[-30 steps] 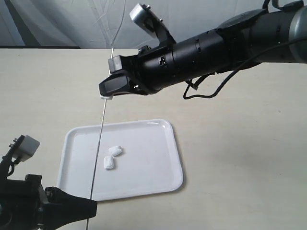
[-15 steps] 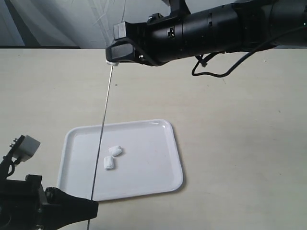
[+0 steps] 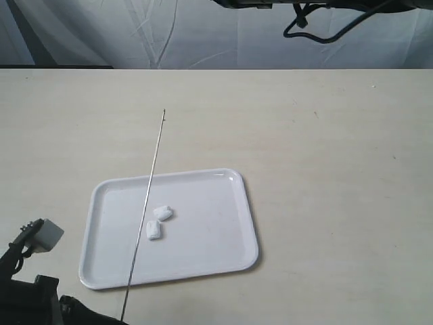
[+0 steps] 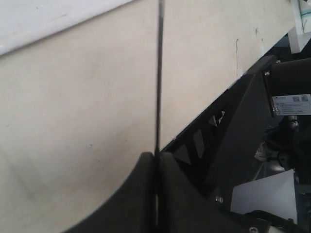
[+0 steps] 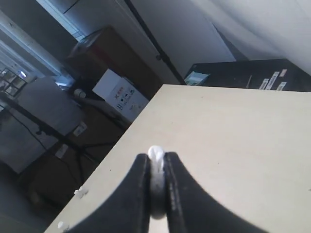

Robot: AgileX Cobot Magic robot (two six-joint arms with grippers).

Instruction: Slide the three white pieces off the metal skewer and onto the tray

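The thin metal skewer (image 3: 149, 196) slants up from the bottom left, crossing the white tray (image 3: 230, 257), its bare tip over the table. My left gripper (image 4: 156, 158) is shut on the skewer (image 4: 158, 73) at its lower end; in the exterior view it lies mostly below the frame edge. Two white pieces (image 3: 157, 223) lie on the tray beside the rod. The third white piece (image 5: 155, 155) is squeezed between the fingers of my right gripper (image 5: 156, 162), which is out of the exterior view above its top edge.
The beige table (image 3: 325, 169) spreads around the tray. A grey cloth backdrop (image 3: 101, 34) hangs behind it. The right arm's cable (image 3: 311, 27) shows at the top. Boxes and stands (image 5: 119, 94) sit beyond the table edge.
The right gripper has pulled the last white piece off the skewer's tip and risen out of the exterior view. The skewer is now bare; the left arm has sunk slightly.
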